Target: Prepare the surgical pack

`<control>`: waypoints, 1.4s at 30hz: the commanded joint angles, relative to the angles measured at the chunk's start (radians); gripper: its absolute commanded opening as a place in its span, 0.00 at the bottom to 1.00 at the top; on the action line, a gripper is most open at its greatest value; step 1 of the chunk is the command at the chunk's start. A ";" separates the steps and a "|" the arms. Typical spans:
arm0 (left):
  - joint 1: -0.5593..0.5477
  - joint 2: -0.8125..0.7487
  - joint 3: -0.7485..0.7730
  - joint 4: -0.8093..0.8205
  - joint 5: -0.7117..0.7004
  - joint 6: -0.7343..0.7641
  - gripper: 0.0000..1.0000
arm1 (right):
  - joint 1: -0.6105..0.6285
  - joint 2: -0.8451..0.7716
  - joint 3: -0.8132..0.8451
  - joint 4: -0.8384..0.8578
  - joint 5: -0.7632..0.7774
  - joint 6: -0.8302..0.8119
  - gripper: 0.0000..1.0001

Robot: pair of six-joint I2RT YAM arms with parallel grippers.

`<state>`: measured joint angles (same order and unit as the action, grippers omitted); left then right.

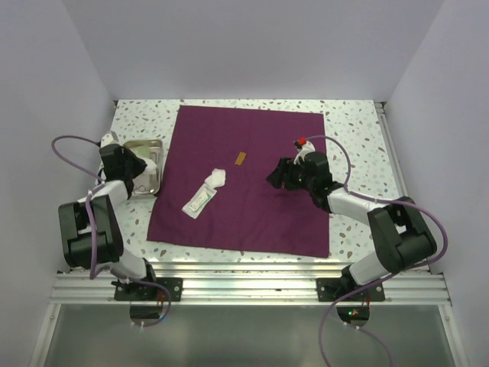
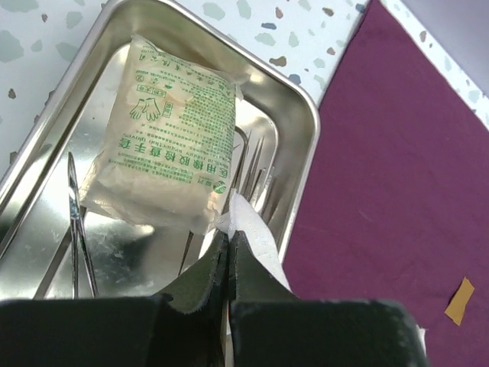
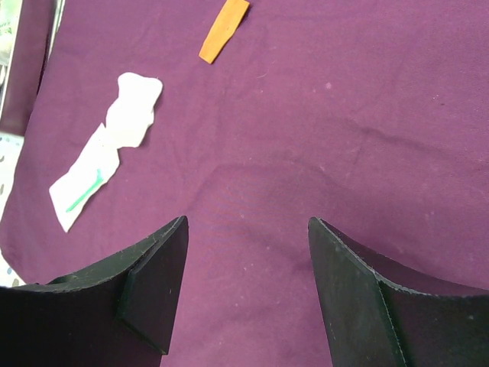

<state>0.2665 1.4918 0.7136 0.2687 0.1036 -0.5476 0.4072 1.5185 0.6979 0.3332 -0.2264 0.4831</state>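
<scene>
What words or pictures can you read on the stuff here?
Clear plastic packet in the steel tray: green Chinese print and a drawing of two hands, upside down, the large title including 橡胶检查手套 (rubber examination gloves), the small print too blurred to quote.
White packet on the purple cloth: a green mark, no readable words.
Orange strip: blank.

The tray (image 1: 145, 144), holding a glove packet (image 2: 172, 138) and instruments (image 2: 74, 222), sits left of the cloth (image 1: 252, 214), which bears gauze (image 1: 216, 177).

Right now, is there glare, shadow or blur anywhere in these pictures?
Top view: soft, even light, only faint shadows on the purple cloth. Left wrist view: the steel tray gleams with bright glare; the left gripper up close is dark and featureless. Right wrist view: flat light, cloth creases clear, the right gripper slightly soft.
</scene>
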 commanded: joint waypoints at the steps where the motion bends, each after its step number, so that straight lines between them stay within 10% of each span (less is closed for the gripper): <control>1: 0.008 0.091 0.101 0.061 0.031 -0.015 0.00 | 0.005 0.003 0.025 0.013 0.010 -0.020 0.67; 10: 0.000 0.228 0.210 0.050 0.027 -0.005 0.00 | 0.005 0.008 0.023 0.012 0.018 -0.023 0.67; 24: -0.059 0.161 0.273 -0.108 -0.132 0.049 0.66 | 0.005 0.002 0.023 0.007 0.022 -0.028 0.67; 42: -0.348 -0.048 0.331 -0.364 -0.271 0.101 0.91 | 0.007 -0.003 0.022 0.006 0.022 -0.026 0.67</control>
<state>-0.0010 1.4658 0.9962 -0.0521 -0.1566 -0.4561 0.4110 1.5185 0.6979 0.3279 -0.2249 0.4706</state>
